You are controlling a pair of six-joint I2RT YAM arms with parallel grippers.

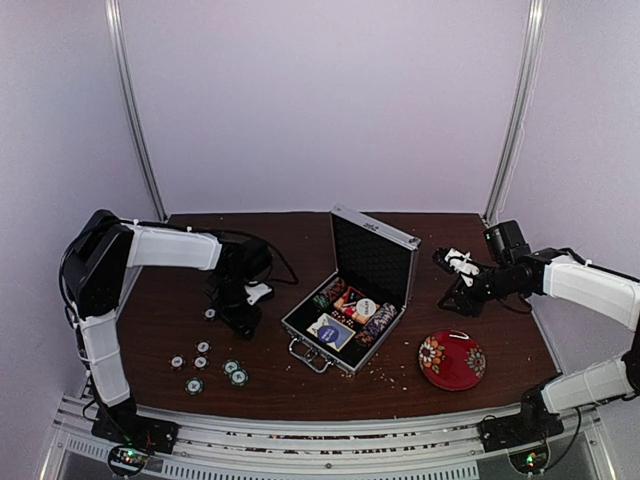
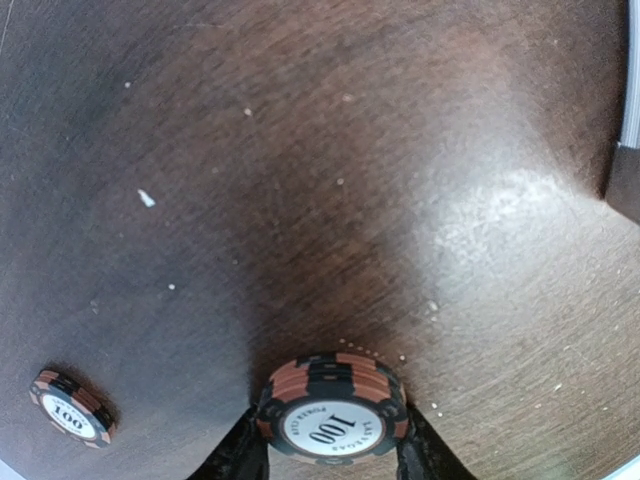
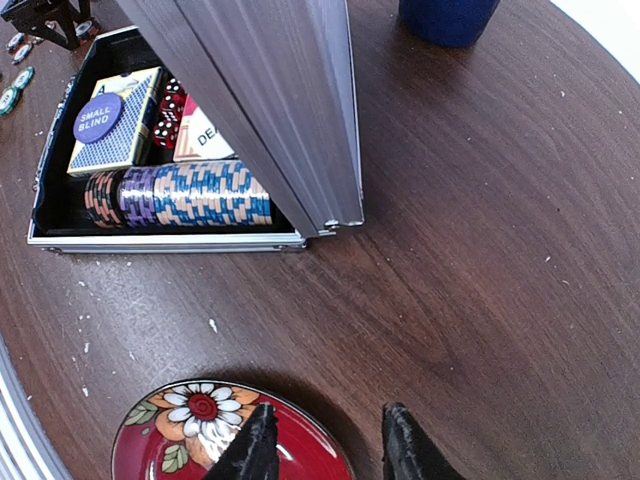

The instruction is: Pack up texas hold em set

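Note:
The silver briefcase stands open at the table's middle, lid upright. Inside lie a row of striped chips and the blue-and-cream card deck with a "small blind" button on it. My left gripper is left of the case, shut on a small stack of orange-and-black 100 chips just above the table. One more 100 chip lies nearby. Several loose chips lie at the front left. My right gripper is open and empty, hovering right of the case.
A red floral bowl sits at the front right, its rim under my right gripper's left finger in the right wrist view. A dark blue mug stands behind the case lid. Crumbs speckle the table.

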